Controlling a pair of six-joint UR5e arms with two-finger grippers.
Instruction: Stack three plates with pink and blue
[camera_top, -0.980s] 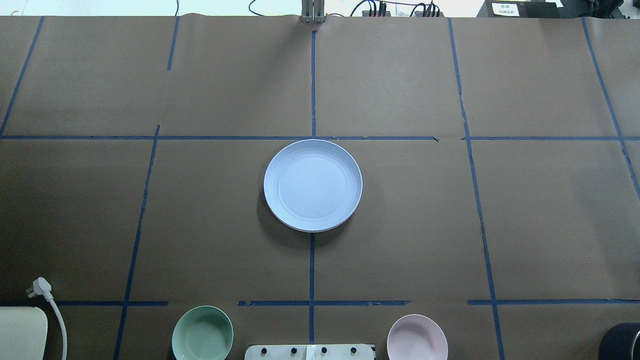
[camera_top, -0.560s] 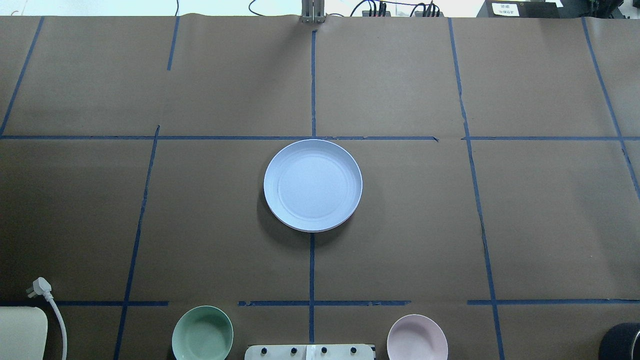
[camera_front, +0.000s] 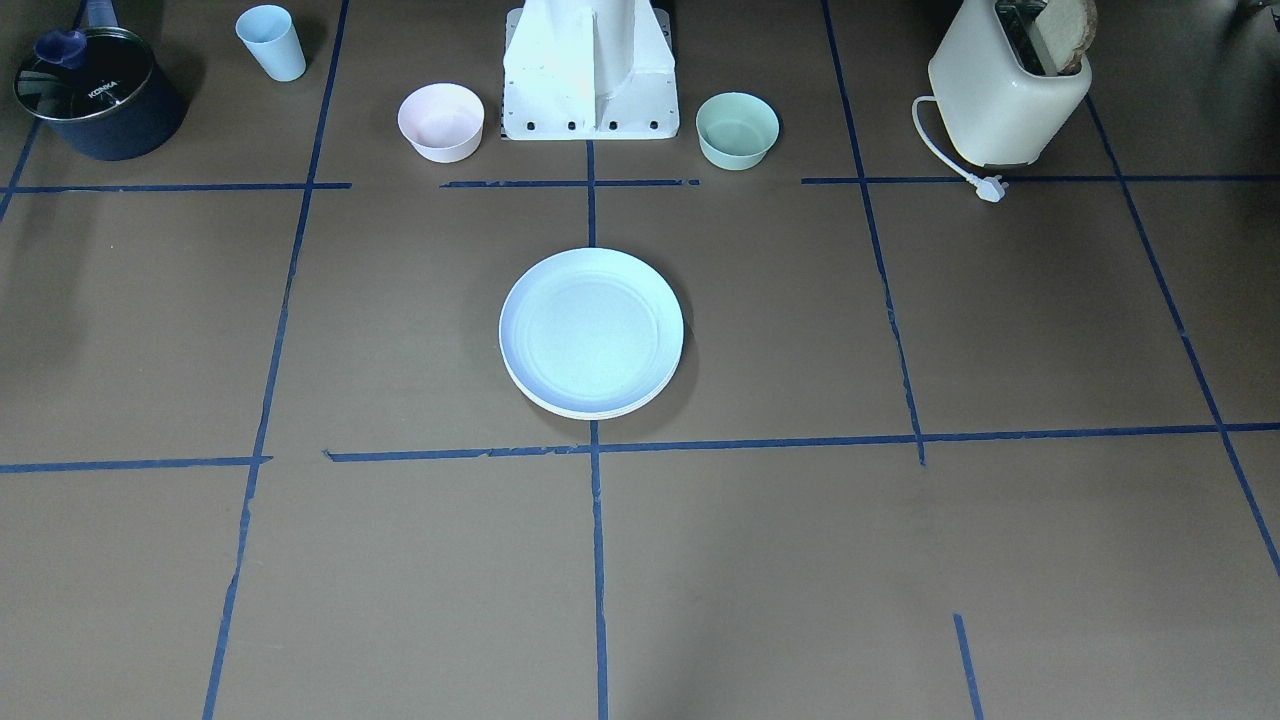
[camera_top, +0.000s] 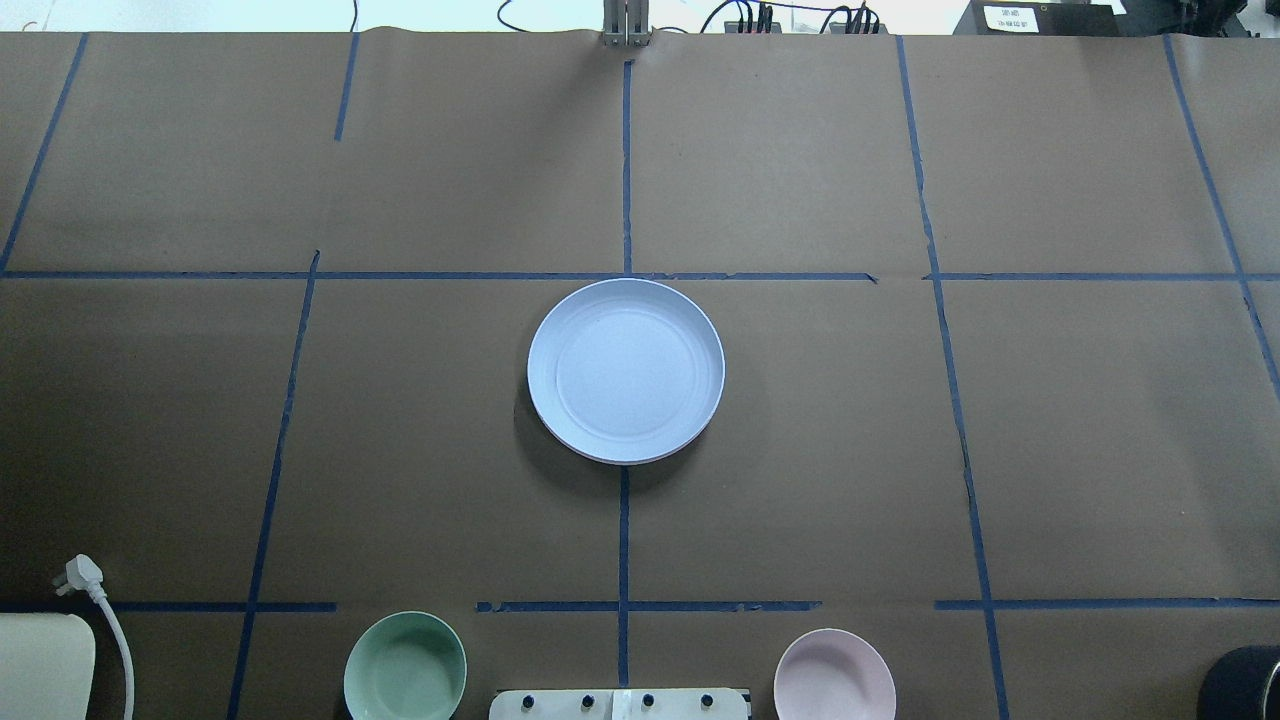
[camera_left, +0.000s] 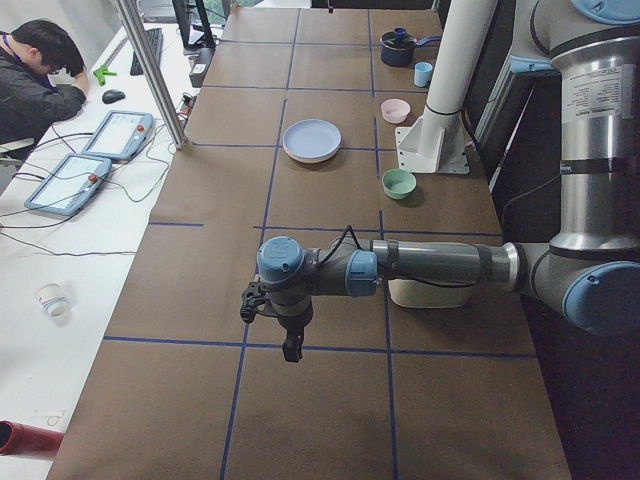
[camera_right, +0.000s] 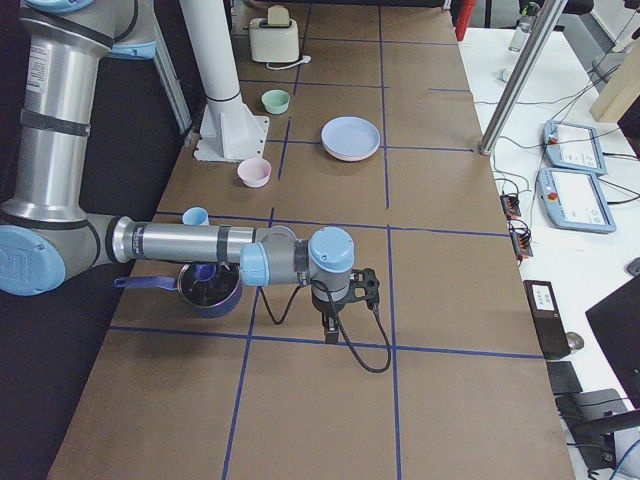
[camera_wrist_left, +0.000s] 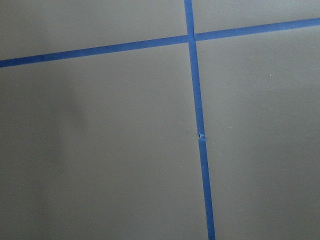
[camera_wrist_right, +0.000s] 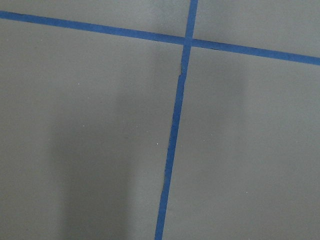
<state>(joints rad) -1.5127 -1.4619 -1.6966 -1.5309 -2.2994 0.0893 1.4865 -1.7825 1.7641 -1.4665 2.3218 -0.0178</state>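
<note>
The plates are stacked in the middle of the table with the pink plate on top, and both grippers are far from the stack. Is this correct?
Not quite. On top is the light blue plate, not the pink one; the overhead view shows it. The rest holds: the stack is in the middle of the table, with the left gripper and right gripper far from it.
</note>
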